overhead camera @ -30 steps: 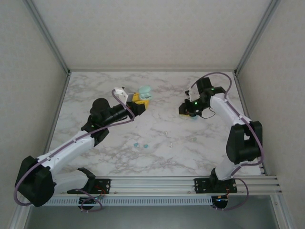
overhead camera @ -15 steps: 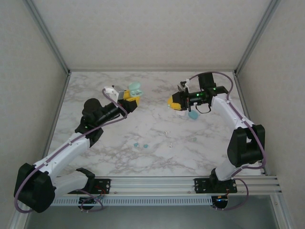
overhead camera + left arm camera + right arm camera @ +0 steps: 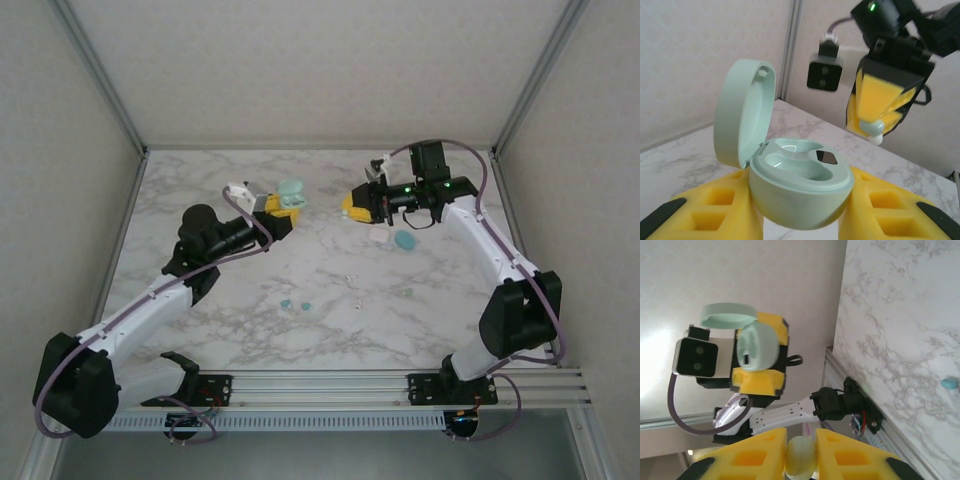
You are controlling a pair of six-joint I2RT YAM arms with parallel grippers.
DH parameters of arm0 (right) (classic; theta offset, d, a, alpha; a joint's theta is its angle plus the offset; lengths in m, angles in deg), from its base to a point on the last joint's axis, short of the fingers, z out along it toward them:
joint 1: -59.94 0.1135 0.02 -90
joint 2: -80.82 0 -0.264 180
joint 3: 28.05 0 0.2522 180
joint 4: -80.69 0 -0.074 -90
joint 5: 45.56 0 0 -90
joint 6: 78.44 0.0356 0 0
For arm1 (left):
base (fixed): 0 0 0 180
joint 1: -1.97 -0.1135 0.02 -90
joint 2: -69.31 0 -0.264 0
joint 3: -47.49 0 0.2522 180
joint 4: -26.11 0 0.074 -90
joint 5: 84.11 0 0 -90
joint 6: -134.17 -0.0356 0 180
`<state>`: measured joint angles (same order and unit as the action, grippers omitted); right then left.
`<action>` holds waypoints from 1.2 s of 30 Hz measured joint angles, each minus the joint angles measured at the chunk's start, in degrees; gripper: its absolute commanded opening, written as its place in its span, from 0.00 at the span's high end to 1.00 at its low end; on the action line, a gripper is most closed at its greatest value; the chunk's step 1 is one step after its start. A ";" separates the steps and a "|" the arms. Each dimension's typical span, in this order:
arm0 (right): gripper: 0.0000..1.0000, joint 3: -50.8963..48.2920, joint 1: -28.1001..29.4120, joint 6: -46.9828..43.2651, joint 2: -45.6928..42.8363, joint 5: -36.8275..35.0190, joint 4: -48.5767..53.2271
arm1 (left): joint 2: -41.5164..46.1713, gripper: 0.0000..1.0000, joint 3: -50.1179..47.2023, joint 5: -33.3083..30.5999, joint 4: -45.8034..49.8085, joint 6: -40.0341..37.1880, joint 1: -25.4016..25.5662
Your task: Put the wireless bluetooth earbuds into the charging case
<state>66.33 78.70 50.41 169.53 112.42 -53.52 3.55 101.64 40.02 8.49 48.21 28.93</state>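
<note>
A mint-green charging case (image 3: 799, 186) is held off the table with its lid (image 3: 742, 112) swung open, and my left gripper (image 3: 800, 220) is shut on its rounded body. Both sockets in the case look bare. My right gripper (image 3: 800, 452) is shut on a pale green earbud (image 3: 800, 456). From above, the right gripper (image 3: 350, 207) hangs a short way right of the case (image 3: 290, 194) and the left gripper (image 3: 276, 207), pointing at them. In the left wrist view the earbud (image 3: 873, 131) sits at the right gripper's tip, beyond and above the case.
A teal-blue oval case (image 3: 404, 240) lies on the marble table (image 3: 200, 180) below the right gripper. Two teal earbuds (image 3: 286, 303) lie mid-table, another small one (image 3: 407, 293) to the right, with tiny white bits (image 3: 358, 298) between. Frame posts line the table's sides.
My right gripper has risen from beside the teal case and swung left toward the left gripper with the pale earbud. The left gripper, holding the case, has barely moved.
</note>
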 measured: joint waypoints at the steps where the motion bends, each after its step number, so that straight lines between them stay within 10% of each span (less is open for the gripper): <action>1: 0.78 0.52 0.74 0.04 -0.59 -1.01 -0.28 | -0.28 0.71 0.00 0.20 0.00 -0.24 0.11; 15: 0.78 6.71 12.74 -2.27 -5.42 -17.94 -4.46 | -5.57 0.72 2.82 2.95 -2.32 -2.73 3.34; 36: 0.78 6.58 15.69 -1.55 -4.42 -25.83 -8.17 | -5.57 0.71 3.89 3.30 -3.30 -2.97 5.38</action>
<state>72.91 94.40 48.86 165.11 86.59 -61.69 -2.03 105.53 43.32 5.19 45.23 34.31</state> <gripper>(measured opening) 0.218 0.353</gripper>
